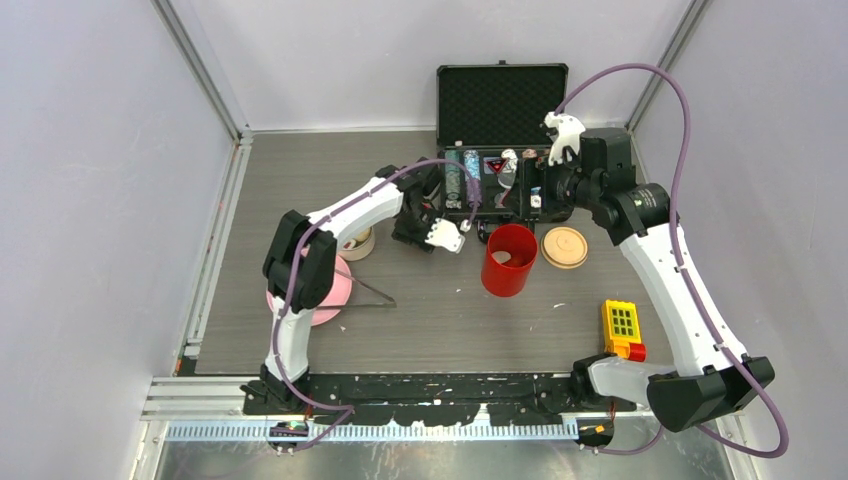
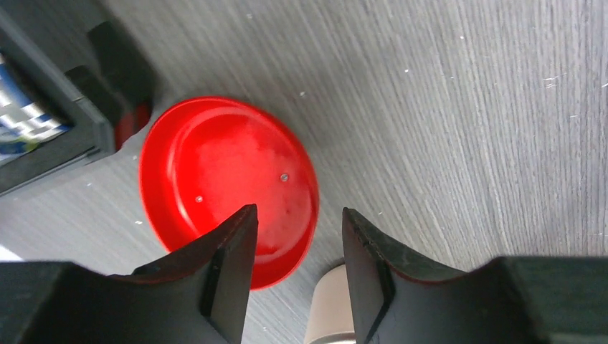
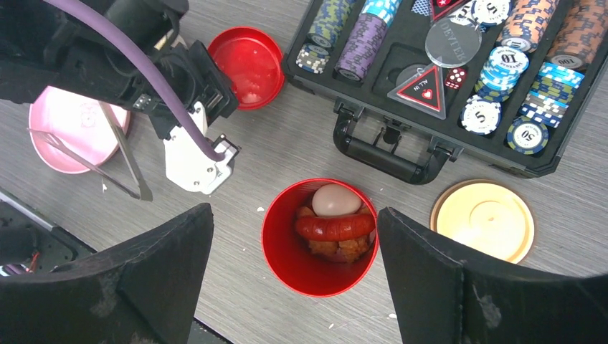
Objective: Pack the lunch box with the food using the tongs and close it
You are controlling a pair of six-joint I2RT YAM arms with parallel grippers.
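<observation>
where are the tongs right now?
Left side of the top view: the tongs lie with their open ends on the pink plate and their joint pointing toward the red canister.

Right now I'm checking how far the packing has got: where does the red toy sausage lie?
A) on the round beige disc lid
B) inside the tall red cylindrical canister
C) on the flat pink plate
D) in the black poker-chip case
B: the right wrist view shows the red toy sausage lying inside the tall red cylindrical canister, next to a pale egg-like lump and on top of orange fried nuggets.
</observation>
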